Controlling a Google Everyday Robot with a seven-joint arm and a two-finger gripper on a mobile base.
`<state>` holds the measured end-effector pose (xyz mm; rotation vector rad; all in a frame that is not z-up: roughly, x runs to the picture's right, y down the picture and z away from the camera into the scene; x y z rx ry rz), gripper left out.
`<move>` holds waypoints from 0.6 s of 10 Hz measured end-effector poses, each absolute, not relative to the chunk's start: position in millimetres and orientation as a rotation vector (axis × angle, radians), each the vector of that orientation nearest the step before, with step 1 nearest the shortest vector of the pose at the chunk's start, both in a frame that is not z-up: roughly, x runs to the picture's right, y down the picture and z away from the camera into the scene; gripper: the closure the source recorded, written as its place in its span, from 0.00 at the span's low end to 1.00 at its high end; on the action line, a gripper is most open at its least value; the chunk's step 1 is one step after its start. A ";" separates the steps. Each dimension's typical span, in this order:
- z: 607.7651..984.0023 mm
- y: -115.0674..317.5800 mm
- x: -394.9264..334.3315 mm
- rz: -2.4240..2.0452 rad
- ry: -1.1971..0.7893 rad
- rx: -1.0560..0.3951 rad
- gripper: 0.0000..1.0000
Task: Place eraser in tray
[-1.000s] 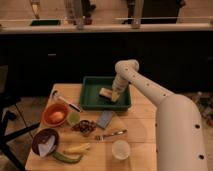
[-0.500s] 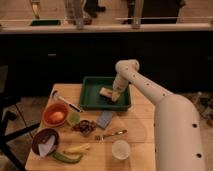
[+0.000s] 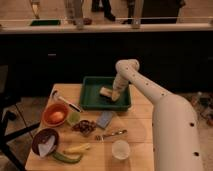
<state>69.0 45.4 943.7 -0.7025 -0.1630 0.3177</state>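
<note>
The dark green tray (image 3: 92, 101) sits at the back middle of the wooden table. The pale tan eraser (image 3: 106, 92) lies inside the tray, right of its middle. My gripper (image 3: 115, 94) reaches down into the tray from the white arm and sits right against the eraser's right end.
An orange bowl (image 3: 55, 115) stands at the left with a small green cup (image 3: 74, 118) beside it. A flat grey-blue pad (image 3: 105, 119), a dark snack pile (image 3: 85, 126), a fork (image 3: 112, 134), a white cup (image 3: 120, 149), a banana (image 3: 76, 148) and a dark bowl (image 3: 45, 142) lie in front.
</note>
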 end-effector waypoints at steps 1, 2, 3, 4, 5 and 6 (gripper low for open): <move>943.4 45.5 68.1 0.317 -0.164 -0.701 0.93; 943.0 45.1 68.4 0.323 -0.162 -0.699 0.99; 942.8 44.8 69.4 0.328 -0.161 -0.697 1.00; 942.6 44.3 70.3 0.332 -0.161 -0.695 1.00; 942.3 44.0 71.1 0.336 -0.162 -0.694 1.00; 942.2 43.5 72.1 0.338 -0.163 -0.694 1.00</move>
